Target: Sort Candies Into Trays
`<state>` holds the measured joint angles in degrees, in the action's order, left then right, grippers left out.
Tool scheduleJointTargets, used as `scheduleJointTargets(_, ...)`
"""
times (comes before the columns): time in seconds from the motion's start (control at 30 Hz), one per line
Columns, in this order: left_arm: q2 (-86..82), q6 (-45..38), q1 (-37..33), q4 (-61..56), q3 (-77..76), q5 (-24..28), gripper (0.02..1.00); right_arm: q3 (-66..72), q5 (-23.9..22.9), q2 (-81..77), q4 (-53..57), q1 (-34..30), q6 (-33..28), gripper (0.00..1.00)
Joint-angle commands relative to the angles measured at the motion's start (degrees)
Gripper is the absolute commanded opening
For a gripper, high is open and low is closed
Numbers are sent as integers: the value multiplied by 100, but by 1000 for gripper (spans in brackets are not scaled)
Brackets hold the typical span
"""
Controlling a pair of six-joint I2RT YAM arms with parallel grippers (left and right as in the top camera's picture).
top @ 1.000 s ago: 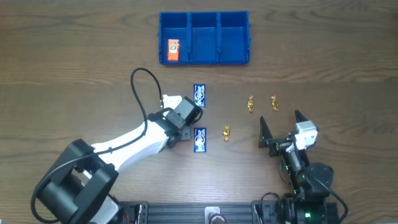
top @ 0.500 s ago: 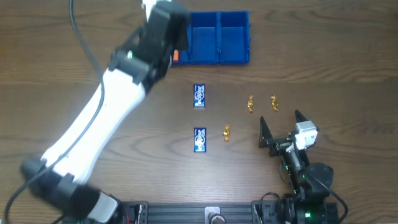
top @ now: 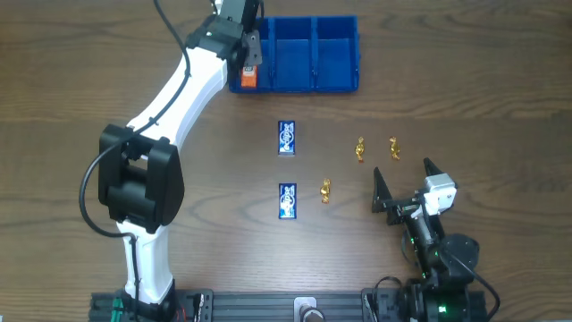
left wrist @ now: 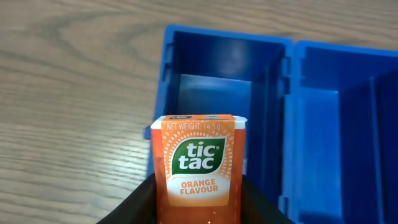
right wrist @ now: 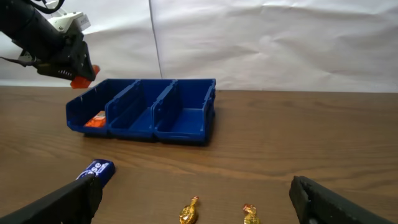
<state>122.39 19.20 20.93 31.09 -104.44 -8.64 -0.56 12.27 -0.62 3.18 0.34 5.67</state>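
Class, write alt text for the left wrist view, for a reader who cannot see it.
An orange candy box is held upright between the fingers of the left gripper, by the end compartment of a blue tray on a wooden table.

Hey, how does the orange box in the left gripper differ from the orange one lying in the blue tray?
The held orange box is clamped in the left gripper's fingers; the tray's orange box lies loose. The held one hangs raised beside the blue tray's left end; the other rests on the left compartment's floor. Both look the same orange kind.
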Motion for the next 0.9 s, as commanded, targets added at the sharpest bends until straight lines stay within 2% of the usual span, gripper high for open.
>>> scheduleJointTargets(0.03, 107, -103, 50, -74, -157, 205, 297, 11, 48, 39, 13, 31, 46, 998)
scheduleJointTargets(0.23, 109, -109, 50, -92, -157, 251, 310, 11, 48, 39, 13, 31, 46, 998)
scheduleJointTargets(0.3, 109, -146, 50, -90, -157, 251, 364, 11, 48, 39, 13, 31, 44, 998)
scheduleJointTargets(0.33, 109, -146, 50, -92, -157, 247, 441, 11, 48, 39, 13, 31, 46, 998)
scheduleJointTargets(0.4, 109, -142, 46, -101, -157, 205, 728, 11, 48, 39, 13, 31, 46, 998)
scheduleJointTargets(0.47, 81, -140, 17, -120, -157, 160, 855, 11, 48, 39, 13, 31, 46, 998)
scheduleJointTargets(0.5, 35, -131, -9, -120, -157, 160, 886, 11, 48, 39, 13, 31, 46, 1000)
scheduleJointTargets(0.63, -778, -98, -79, -125, 72, 116, 923, 11, 48, 39, 13, 31, 46, 1000)
scheduleJointTargets(0.7, -1574, -107, -79, -210, 409, -151, 925, 11, 46, 39, 13, 31, 46, 998)
scheduleJointTargets(0.77, -2658, -173, -87, -551, 1058, -466, 925, 11, 48, 39, 13, 31, 46, 998)
scheduleJointTargets(0.83, -3477, -280, -138, -885, 1657, -511, 928, 11, 48, 39, 13, 31, 46, 998)
scheduleJointTargets(0.9, -5075, -581, -203, -1554, 2920, -535, 936, 11, 48, 39, 13, 31, 46, 998)
